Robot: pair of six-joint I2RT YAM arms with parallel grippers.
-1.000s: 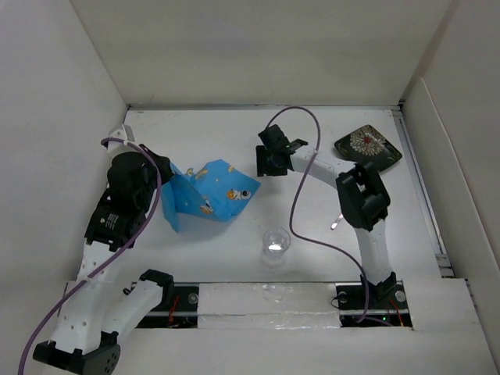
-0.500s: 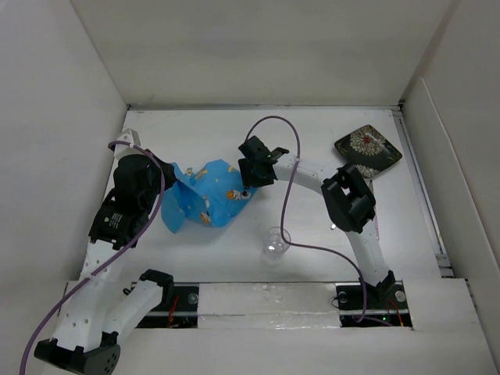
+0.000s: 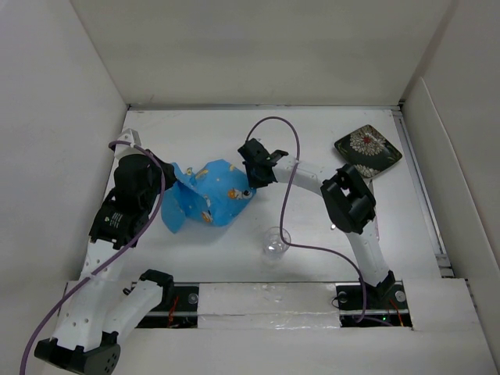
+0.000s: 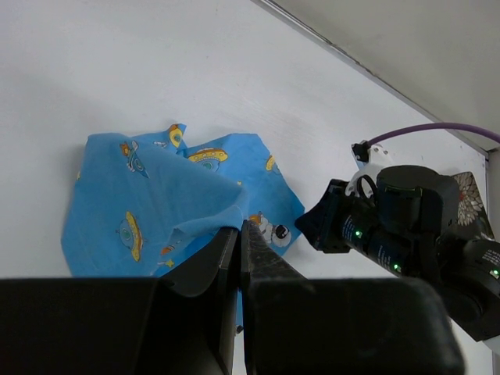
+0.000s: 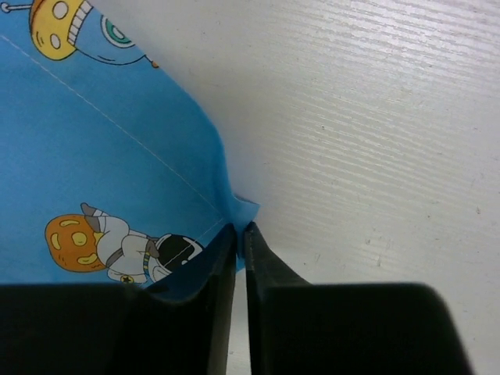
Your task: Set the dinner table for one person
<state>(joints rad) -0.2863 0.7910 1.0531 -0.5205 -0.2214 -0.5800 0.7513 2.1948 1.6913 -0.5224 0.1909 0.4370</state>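
Note:
A crumpled blue cartoon-print cloth mat point(image 3: 199, 201) lies left of centre on the white dinner table point(image 3: 203, 129). My left gripper point(image 3: 172, 178) is at the mat's left side, shut on a raised fold of the cloth point(image 4: 195, 215), with the fingertips point(image 4: 239, 228) pressed together. My right gripper point(image 3: 251, 184) is at the mat's right corner. In the right wrist view it is shut point(image 5: 240, 229) on that corner of the mat point(image 5: 101, 156), beside the printed astronaut. A clear plastic cup point(image 3: 274, 241) stands in front of the mat, apart from both grippers.
A dark square plate with a flower pattern point(image 3: 367, 146) lies at the back right of the table. White walls enclose the table at the back and both sides. The right arm's purple cable point(image 3: 289, 156) loops above the table's middle.
My right gripper moved left to the mat's right corner and closed on it. The left gripper stayed shut on the cloth, and the mat shifted slightly.

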